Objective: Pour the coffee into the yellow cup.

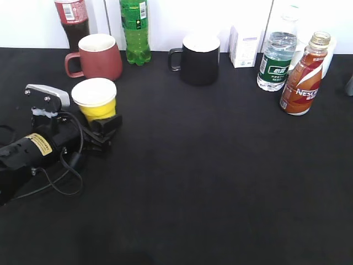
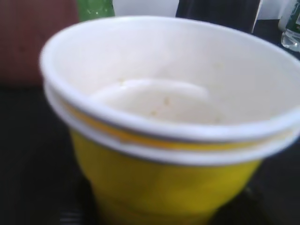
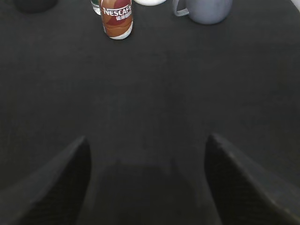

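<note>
1. Low at the left of the exterior view, the left gripper point(image 1: 105, 128) reaches in from the frame's left edge on a black arm with a yellow sticker, and its black fingers sit against the base of the small tapered yellow cup with a wide white rim point(image 1: 95, 99).
2. Close up in the left wrist view, the yellow cup point(image 2: 173, 183) fills nearly the whole frame; it stands upright, its white inside looks dry, and a second white rim just under the top one suggests two cups nested together.
3. Neither view shows the finger pads clearly, so I cannot tell whether the left gripper squeezes the cup or merely frames it.
4. Far off at the right of the exterior view, the slim clear bottle of brown coffee with an orange-red and white Nescafe label point(image 1: 304, 75) stands upright on the black table point(image 1: 209, 182), uncapped, just beside a clear water bottle with a green label point(image 1: 276, 62).
5. Across the back row stand a dark red mug point(image 1: 99, 57), a green soda bottle point(image 1: 135, 30), a black mug point(image 1: 198, 59) and a small white carton point(image 1: 245, 47).
6. Down in the right wrist view, the right gripper point(image 3: 147, 187) hangs over bare table with its two dark fingers spread wide, touching nothing; the coffee bottle point(image 3: 117, 18) stands well apart at the upper left of that frame, near a grey mug point(image 3: 206, 9).
</note>
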